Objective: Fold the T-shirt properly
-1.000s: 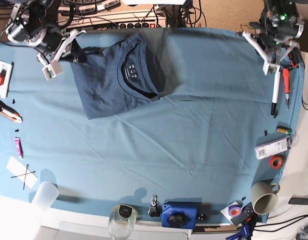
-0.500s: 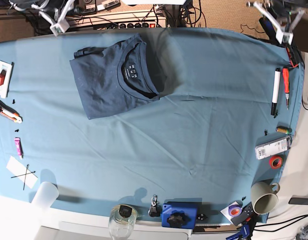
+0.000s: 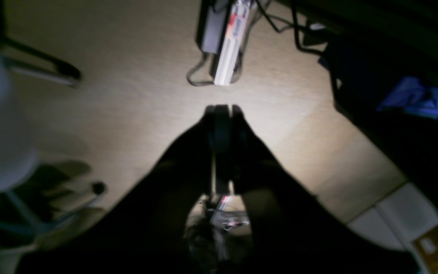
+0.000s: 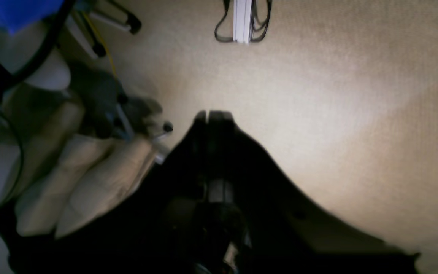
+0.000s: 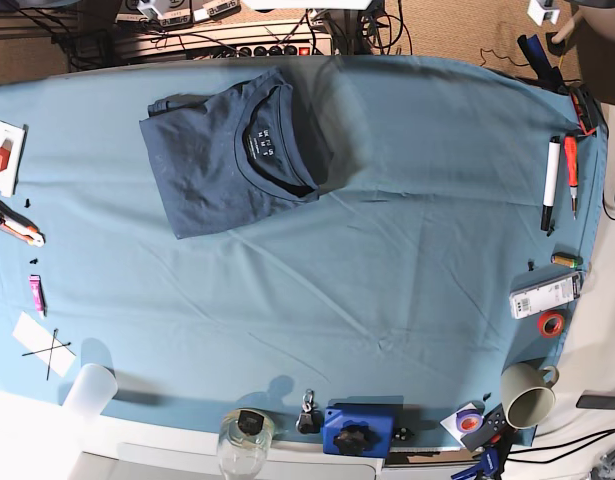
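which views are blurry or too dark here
Base view: sharp and evenly lit, the T-shirt clear. Left wrist view: soft, the end effector a black silhouette over bright floor, dark corners. Right wrist view: equally blurred, its end effector also silhouetted.

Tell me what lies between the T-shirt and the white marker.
In the base view, only bare table cloth, lightly wrinkled, lies between the folded T-shirt and the white marker at the table's edge. No other object sits in that stretch.
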`<action>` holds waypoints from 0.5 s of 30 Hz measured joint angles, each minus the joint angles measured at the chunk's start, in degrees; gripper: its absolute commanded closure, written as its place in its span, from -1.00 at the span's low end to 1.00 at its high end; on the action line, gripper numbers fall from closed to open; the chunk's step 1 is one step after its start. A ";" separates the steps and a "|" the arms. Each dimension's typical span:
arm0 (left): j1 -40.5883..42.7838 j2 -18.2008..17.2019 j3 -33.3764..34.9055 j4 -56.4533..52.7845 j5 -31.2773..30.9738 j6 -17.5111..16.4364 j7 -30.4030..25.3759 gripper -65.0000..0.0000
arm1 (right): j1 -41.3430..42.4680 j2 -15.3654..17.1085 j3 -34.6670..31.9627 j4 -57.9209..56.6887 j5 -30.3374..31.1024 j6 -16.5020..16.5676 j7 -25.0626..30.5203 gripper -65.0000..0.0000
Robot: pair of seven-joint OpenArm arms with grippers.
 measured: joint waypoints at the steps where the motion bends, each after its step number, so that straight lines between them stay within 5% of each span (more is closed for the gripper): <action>1: -1.14 -0.04 0.00 -2.78 0.22 0.00 -1.62 1.00 | 1.81 0.00 -1.31 -2.29 -1.40 -0.09 0.26 1.00; 15: -23.04 -0.52 -0.11 -38.36 23.74 0.33 -19.39 1.00 | 20.02 -0.07 -5.31 -31.85 -18.75 -0.26 18.82 1.00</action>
